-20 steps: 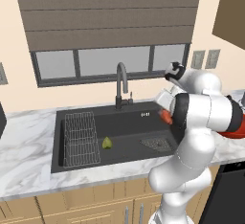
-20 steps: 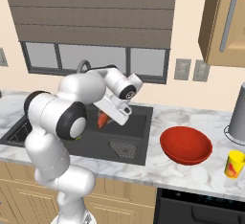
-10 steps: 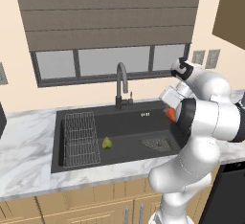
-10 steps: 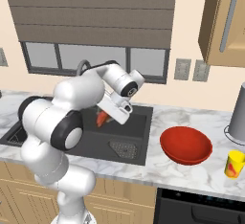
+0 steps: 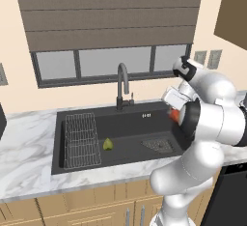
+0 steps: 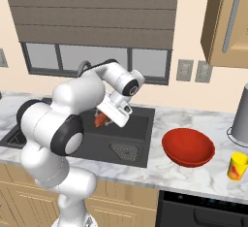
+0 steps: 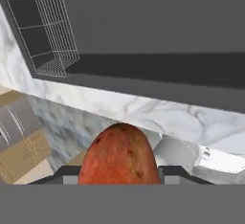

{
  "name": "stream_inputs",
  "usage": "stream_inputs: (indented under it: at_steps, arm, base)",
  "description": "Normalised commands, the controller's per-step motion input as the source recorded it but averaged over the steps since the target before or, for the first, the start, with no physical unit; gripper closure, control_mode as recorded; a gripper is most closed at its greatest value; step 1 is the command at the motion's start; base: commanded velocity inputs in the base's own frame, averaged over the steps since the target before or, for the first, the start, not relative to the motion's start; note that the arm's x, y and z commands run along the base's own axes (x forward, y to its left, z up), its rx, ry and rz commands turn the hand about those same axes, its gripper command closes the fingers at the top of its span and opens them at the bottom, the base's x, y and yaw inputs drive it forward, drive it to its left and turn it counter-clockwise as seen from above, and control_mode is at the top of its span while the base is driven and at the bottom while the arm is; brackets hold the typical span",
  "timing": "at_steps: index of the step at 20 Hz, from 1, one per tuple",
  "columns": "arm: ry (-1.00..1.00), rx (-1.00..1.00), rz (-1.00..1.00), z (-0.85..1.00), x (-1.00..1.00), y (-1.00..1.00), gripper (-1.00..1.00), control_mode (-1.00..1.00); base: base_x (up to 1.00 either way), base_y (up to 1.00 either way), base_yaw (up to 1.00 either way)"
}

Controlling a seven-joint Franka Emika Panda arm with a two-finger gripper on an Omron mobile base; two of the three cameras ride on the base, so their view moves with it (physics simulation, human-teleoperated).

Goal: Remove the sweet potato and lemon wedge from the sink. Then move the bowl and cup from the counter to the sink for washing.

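Observation:
My gripper (image 5: pixel 172 113) is shut on the sweet potato (image 5: pixel 174 116), an orange-red oval lump held above the right end of the sink (image 5: pixel 130 145). In the right base view the sweet potato (image 6: pixel 100 120) hangs under the gripper (image 6: pixel 104 119) over the dark basin (image 6: pixel 138 124). It bulges up between the fingertips in the hand view, sweet potato (image 7: pixel 118 155), gripper (image 7: pixel 118 174). The yellow-green lemon wedge (image 5: pixel 108 144) lies on the sink floor beside the wire rack (image 5: pixel 81 139). On the counter right of the sink are the red bowl (image 6: pixel 188 147) and the yellow cup (image 6: pixel 237 166).
A dark arched faucet (image 5: pixel 123 87) stands behind the sink, and a drain grate (image 5: pixel 158 145) sits in the right part of its floor. A tall grey vessel (image 6: pixel 240 114) stands at the counter's far right. The hand view looks down past the marble counter edge (image 7: pixel 143 110) to the cabinets.
The hand has carried the sweet potato a little to the right above the sink while the arm's elbow swung. The grip has not changed, and the lemon wedge, bowl and cup stayed put.

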Motion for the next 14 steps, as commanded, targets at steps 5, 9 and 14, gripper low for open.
stream_inputs:
  at_steps: [5,9,14]
  arm:
    - [0.09,-0.08,0.00,0.11,-0.26,-0.02,1.00,-1.00]
    - [0.01,-0.09,0.00,0.06,-0.25,-0.09,1.00,-1.00]
    - [0.00,-0.10,0.00,0.01,-0.26,-0.08,1.00,-1.00]
  base:
    - [0.00,0.00,0.00]
    - [0.00,0.00,0.00]
    - [0.00,0.00,0.00]
